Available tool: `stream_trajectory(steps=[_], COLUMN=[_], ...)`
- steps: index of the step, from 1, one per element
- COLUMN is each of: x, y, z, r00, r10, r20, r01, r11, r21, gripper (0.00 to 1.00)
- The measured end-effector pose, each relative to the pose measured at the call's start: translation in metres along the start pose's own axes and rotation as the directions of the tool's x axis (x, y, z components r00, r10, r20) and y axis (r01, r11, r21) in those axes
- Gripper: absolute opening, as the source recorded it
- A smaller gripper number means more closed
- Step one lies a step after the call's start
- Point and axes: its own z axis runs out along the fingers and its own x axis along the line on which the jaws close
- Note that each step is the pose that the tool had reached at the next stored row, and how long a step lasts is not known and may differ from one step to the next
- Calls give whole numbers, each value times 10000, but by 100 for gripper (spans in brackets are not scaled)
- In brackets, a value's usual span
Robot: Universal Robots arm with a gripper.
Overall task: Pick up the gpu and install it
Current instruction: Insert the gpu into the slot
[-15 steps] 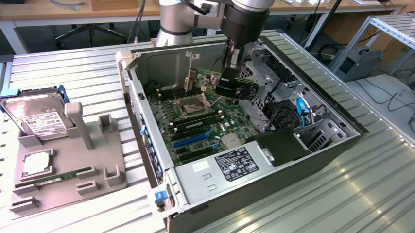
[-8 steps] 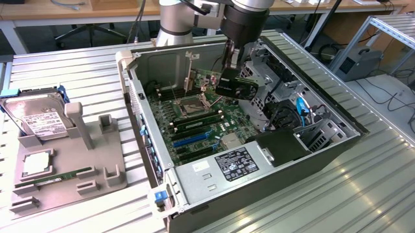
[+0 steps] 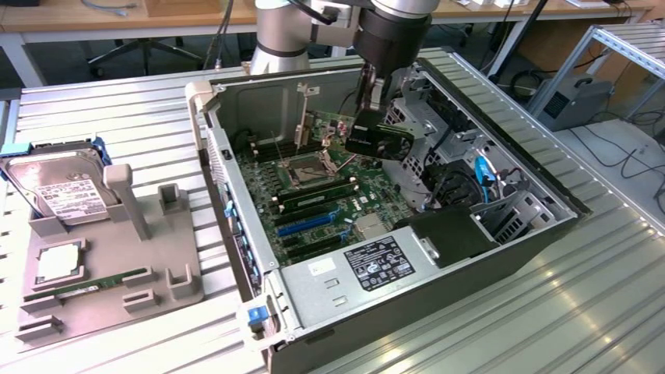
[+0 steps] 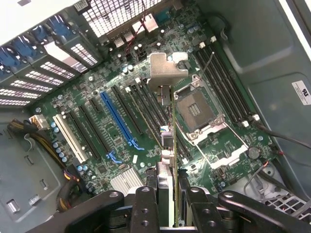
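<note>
My gripper [image 3: 371, 125] hangs inside the open computer case [image 3: 239, 202], above the motherboard [image 3: 322, 195]. It is shut on the gpu [image 3: 382, 140], a dark card with a black cooler, held on edge in the air. In the wrist view the gpu [image 4: 173, 141] is seen edge-on between my gripper's [image 4: 171, 196] black fingers [image 4: 146, 206], with its silver bracket [image 4: 167, 72] at the far end. The card hovers over the board between the CPU socket [image 4: 199, 109] and the row of black expansion slots, clear of the blue slot [image 4: 119, 121].
A grey fixture [image 3: 156, 234] on the exterior view's left holds a silver hard drive [image 3: 62, 187], a processor [image 3: 58, 261] and a green memory stick [image 3: 99, 282]. Drive cages and cables [image 3: 468, 187] crowd the case's right side. Black memory slots [image 4: 223, 82] flank the socket.
</note>
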Motion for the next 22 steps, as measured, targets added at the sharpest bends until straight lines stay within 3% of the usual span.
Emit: stream_trajectory(steps=[22], x=[0], y=[0], z=[3], r00=[9997], r10=[-250], r20=[-8], r01=[250], r11=[9997], r21=[-6], gripper=[27])
